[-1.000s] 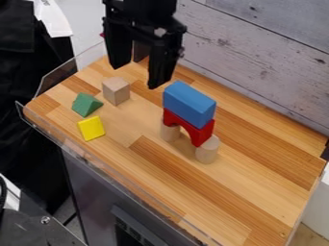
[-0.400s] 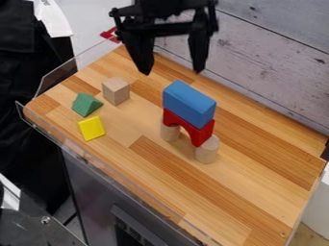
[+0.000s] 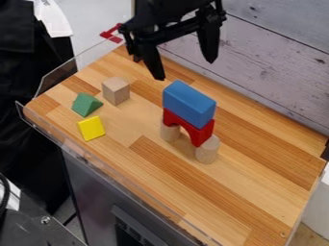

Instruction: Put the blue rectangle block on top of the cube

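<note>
Long, chunky blue rectangle block (image 3: 188, 104)

Below jaws (image 3: 185, 70) in view: rectangle block (image 3: 188, 102) on arch block (image 3: 203, 133), bridging left cylinder (image 3: 170, 132) and right cylinder (image 3: 207, 150), both on table (image 3: 257, 185). Lower left of jaws, also on table: cube (image 3: 116, 91), then triangular prism (image 3: 86, 104) farther left, square block (image 3: 91, 128) nearer camera.

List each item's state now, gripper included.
Gripper: open, above table
Wooden cube: on table, bare-topped
Near cylinder: upright
Far cylinder: upright
Red arch: bridging both cylinders
Blue block: on red arch, not on cube
Green wedge: on table
Yellow block: on table
</note>
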`<state>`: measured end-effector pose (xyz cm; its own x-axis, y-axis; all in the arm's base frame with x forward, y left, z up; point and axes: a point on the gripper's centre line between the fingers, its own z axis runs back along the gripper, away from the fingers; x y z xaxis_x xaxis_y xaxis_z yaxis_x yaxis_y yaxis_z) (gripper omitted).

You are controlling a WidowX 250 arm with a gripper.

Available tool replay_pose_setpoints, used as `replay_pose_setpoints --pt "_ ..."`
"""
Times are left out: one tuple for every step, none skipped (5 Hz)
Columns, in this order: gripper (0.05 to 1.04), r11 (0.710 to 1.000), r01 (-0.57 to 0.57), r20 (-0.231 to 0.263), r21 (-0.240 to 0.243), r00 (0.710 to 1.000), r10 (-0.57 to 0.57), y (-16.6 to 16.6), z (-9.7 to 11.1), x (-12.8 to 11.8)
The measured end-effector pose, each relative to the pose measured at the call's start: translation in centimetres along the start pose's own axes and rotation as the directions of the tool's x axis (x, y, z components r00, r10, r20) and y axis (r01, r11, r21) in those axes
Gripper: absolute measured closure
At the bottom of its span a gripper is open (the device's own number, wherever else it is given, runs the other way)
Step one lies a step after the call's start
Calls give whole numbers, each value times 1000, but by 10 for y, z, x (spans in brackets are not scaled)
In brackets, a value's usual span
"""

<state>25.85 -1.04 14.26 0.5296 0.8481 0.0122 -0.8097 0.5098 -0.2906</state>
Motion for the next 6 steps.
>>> replay_pose_setpoints --pt "85 990 -143 76 8 987 142 -4 -3 -1" --pt "85 973 -222 80 59 973 217 -4 -16 -5" --pt "85 963 -254 69 93 966 248 -3 -27 -8" --pt "85 957 -274 44 96 962 271 -6 -38 -9" --pt "85 950 -296 39 102 955 294 -6 -47 -7" --pt "85 935 -339 53 105 941 335 -5 -48 -6"
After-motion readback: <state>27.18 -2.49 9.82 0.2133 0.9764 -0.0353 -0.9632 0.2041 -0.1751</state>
